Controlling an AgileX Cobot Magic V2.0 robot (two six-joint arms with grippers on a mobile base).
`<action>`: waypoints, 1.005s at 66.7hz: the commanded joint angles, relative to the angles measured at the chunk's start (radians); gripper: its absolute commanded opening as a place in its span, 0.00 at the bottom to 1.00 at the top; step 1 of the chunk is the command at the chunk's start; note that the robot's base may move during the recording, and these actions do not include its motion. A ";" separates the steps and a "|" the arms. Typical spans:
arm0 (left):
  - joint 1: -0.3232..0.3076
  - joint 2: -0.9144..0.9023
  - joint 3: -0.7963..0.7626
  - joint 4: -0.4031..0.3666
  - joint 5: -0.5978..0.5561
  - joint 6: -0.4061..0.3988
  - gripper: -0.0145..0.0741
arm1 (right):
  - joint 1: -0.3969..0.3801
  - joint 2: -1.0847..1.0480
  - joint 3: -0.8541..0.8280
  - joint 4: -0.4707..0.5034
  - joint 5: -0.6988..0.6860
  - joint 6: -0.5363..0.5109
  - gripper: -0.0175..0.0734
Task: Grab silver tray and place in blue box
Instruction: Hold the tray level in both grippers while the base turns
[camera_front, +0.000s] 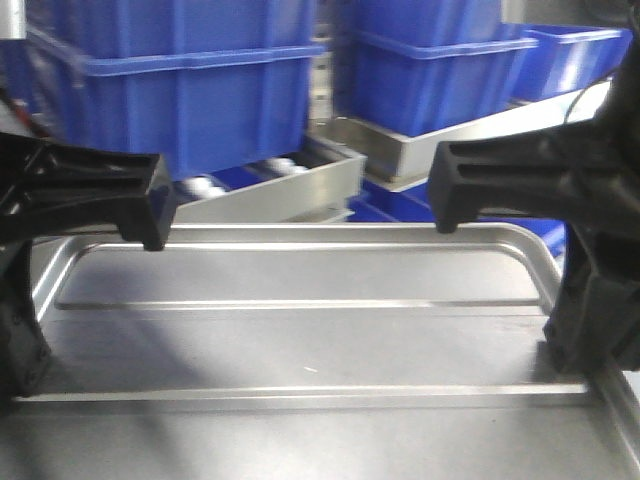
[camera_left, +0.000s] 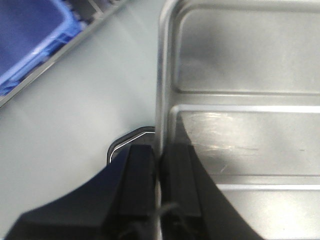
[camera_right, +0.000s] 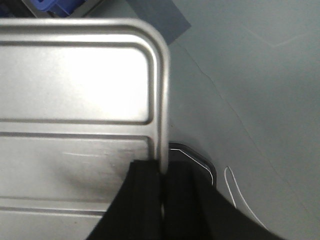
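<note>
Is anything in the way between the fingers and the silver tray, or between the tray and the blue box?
Nothing at the fingers: the left gripper and right gripper each pinch a side rim of the silver tray. Ahead, a slanted metal rail lies between it and the blue box.

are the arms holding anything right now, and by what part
Yes, the silver tray, held by both: the left end effector pinches its left rim, the right end effector its right rim.

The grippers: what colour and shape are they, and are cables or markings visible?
The left gripper and right gripper are matte black, with thick flat fingers widening toward the base. No markings show; a thin cable seems to loop at the left one's base.
</note>
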 joint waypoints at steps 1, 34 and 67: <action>-0.008 -0.028 -0.025 0.029 -0.006 -0.011 0.15 | -0.002 -0.024 -0.025 -0.039 -0.020 -0.003 0.26; -0.008 -0.028 -0.025 0.029 -0.006 -0.011 0.15 | -0.002 -0.024 -0.025 -0.039 -0.020 -0.003 0.26; -0.008 -0.028 -0.025 0.029 -0.006 -0.011 0.15 | -0.002 -0.024 -0.025 -0.039 -0.020 -0.003 0.26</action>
